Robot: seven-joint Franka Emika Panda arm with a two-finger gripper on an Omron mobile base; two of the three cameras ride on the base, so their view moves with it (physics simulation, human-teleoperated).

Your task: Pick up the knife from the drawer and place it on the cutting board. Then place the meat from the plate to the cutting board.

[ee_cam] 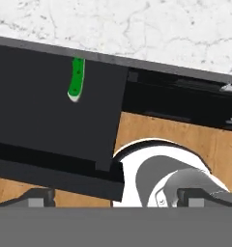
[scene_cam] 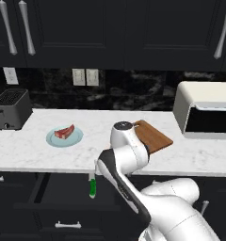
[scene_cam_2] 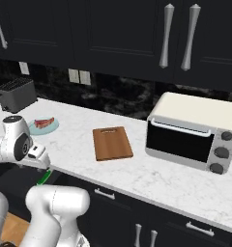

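White marble counter runs across my base views under black upper cabinets, with a dark speckled backsplash behind it. On the counter I see a dark toaster at the far left, then the plate, light blue-teal, with the meat lying on it, red with a pale edge. Further right sits the cutting board, bare wood, flat on the marble and well apart from the plate. A cream toaster oven stands beyond the board at the right. Below the counter edge the drawer is pulled out, its dark interior showing and its silver bar handle at the front. The knife lies inside it, green handle pointing outward, its blade end tucked beneath the counter lip; from my hand view I see the green handle against the black drawer floor, close under the counter edge. My arm bends low in front of the counter, its wrist hanging just beside the knife over the open drawer. At the bottom of the hand view the two dark fingertips stand far apart, one at each side, with nothing between them, and the knife is well clear of them
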